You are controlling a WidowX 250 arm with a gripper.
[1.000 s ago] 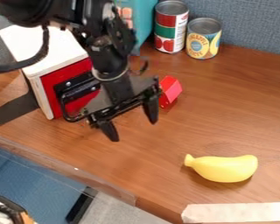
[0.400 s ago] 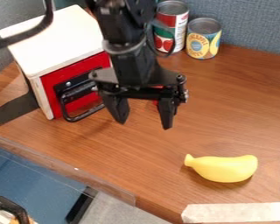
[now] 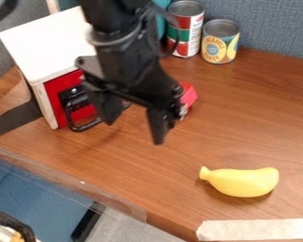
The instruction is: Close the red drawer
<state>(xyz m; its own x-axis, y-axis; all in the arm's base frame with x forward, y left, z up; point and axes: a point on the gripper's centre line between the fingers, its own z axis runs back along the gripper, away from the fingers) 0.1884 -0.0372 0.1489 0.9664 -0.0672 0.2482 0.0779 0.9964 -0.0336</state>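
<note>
The black gripper (image 3: 134, 133) hangs over the wooden table, in front of a white-topped box with a red front (image 3: 60, 85) and a black handle. Its two fingers stand well apart, with nothing between them. A small red block (image 3: 189, 96) lies just behind the gripper's right side, partly hidden by it. Lower right of the gripper, a yellow toy banana (image 3: 244, 182) rests on the table, not touched.
At the back stand a red and green can (image 3: 186, 29) and a yellow-labelled can (image 3: 219, 41). White tape (image 3: 255, 229) marks the front right of the table (image 3: 268, 108). The table's front edge (image 3: 65, 186) runs diagonally at lower left.
The gripper has swung right from its place at the box front, then shifted slightly left and turned, and looks nearer the camera. The banana and cans have stayed put.
</note>
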